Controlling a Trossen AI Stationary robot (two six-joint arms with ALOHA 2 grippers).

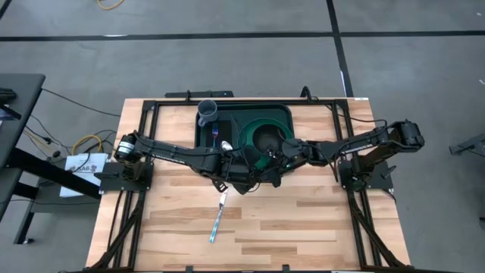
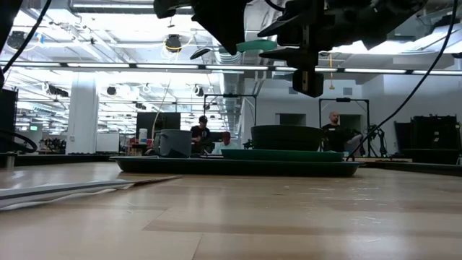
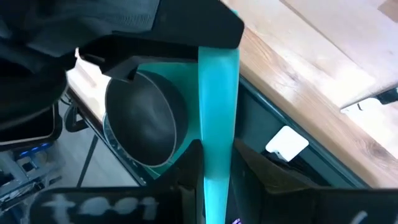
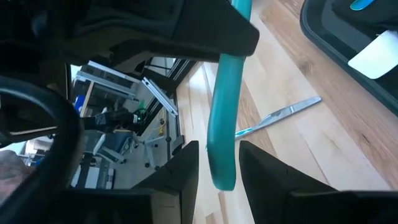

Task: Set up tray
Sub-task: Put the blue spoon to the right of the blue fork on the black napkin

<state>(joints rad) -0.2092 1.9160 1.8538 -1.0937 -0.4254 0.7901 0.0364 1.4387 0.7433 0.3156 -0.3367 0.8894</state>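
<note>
The dark green tray (image 1: pixel 242 125) lies at the table's far middle. On it are a grey cup (image 1: pixel 207 112), a dark bowl (image 1: pixel 267 139) on a round green plate, a blue-handled utensil (image 1: pixel 226 144) and a small white label (image 3: pixel 286 143). My two grippers meet above the tray's near edge. My left gripper (image 3: pixel 216 168) is shut on a teal utensil handle (image 3: pixel 217 93). My right gripper (image 4: pixel 219 163) is open, its fingers on either side of the handle's free end (image 4: pixel 222 174). The utensil's head shows beside my left gripper. My left gripper pinches the teal handle (image 3: pixel 216 146) between its two fingers. It comes slanting down from the table's left, and the handle runs on forward past the fingertips toward my right gripper. The utensil hangs in the air (image 2: pixel 256 45), roughly level, clear of tray and table.
A loose utensil (image 1: pixel 218 216) with a silver blade and blue handle lies on the bare wood nearer the front edge. The rest of the near half of the table is open wood. People stand in the room beyond the far edge.
</note>
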